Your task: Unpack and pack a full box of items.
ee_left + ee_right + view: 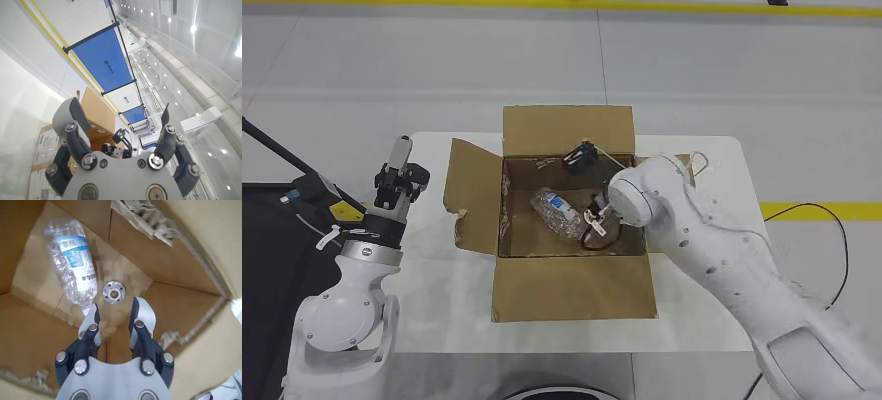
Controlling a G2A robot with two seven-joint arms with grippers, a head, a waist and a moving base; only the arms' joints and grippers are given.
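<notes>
Right hand (115,306): released and empty, jaws spread, over the cardboard box (170,256), still well above its floor. One fingertip (95,310) stands at the neck end of the plastic bottle (70,262); whether they touch cannot be told.

Metal flange (114,292): lies flat on the box floor, directly ahead of the open jaws and just beside the bottle. Expect it to be stiff, dense and smooth. It sits low, so there is little edge to get under. Take it across the rim from above, with the fingertips down at the floor.

Plastic bottle: lies on its side across the floor. The thin, crinkled, clear wall suggests it is light and will give under pressure. It is round and likely to roll. Take it across the labelled mid-body with moderate force.

Clearance: the box walls stand on all sides and the upper edges are torn and ragged. Lift straight up before moving sideways.

Left hand (121,103): released and empty, held apart from the box above the desk (432,300). Bare desk lies left of the box for setting items down.
</notes>
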